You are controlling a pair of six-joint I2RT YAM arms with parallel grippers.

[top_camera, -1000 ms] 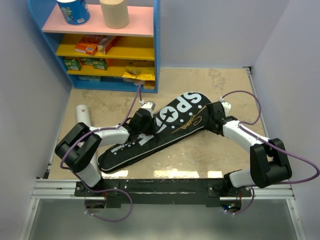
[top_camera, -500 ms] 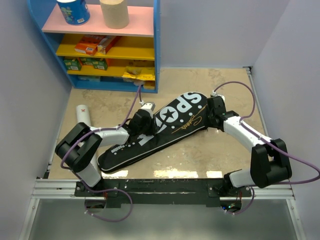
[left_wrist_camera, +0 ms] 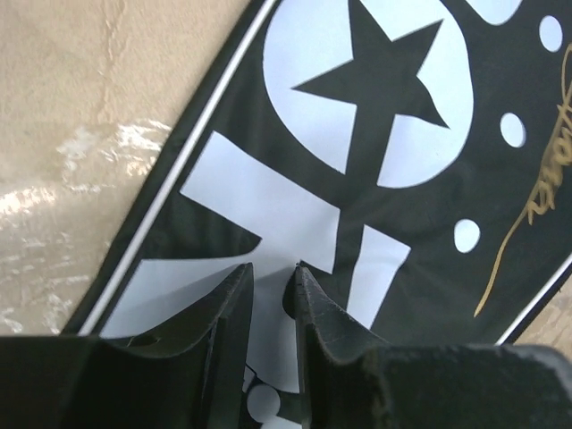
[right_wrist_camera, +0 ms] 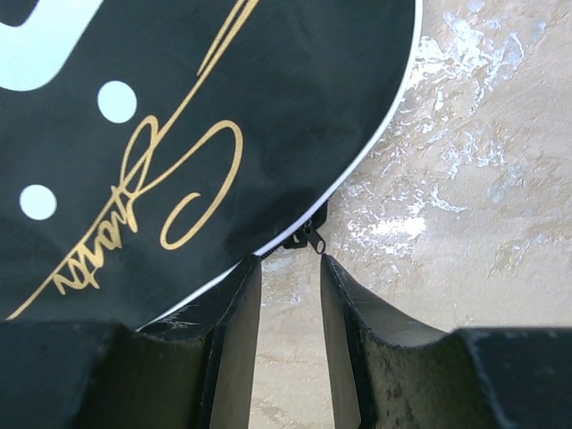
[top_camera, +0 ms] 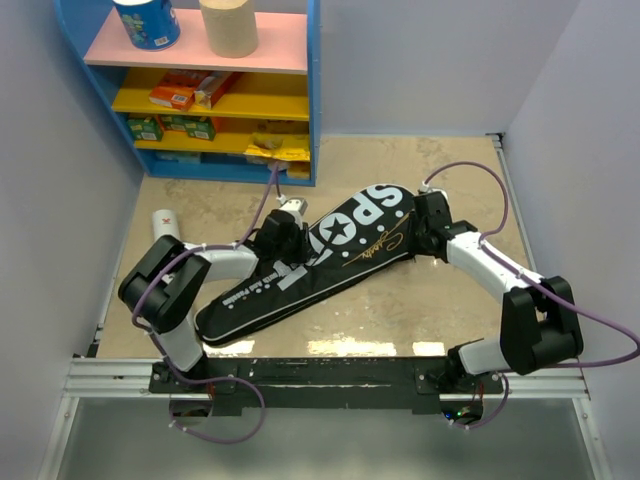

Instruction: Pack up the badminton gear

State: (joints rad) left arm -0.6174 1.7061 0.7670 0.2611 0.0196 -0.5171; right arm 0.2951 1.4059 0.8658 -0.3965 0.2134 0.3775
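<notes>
Bag [top_camera: 350, 250] lies flat; left hand [left_wrist_camera: 273, 268] narrowly open above, right hand [right_wrist_camera: 290, 261] open by zipper [right_wrist_camera: 311, 237].

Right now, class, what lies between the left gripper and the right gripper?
The black SPORT bag: in the top view its wide end spans from left gripper to right gripper.

1. The right gripper [right_wrist_camera: 289, 261] has been moved toward 12 o'clock along the edge of the black bag [top_camera: 340, 255].
2. The left gripper [left_wrist_camera: 273, 268] has been shifted slightly toward 12 o'clock over the bag.
3. The left arm [top_camera: 165, 285] elbow has been swung toward 12 o'clock, and more of the white tube [top_camera: 163, 222] is now covered by it.
</notes>
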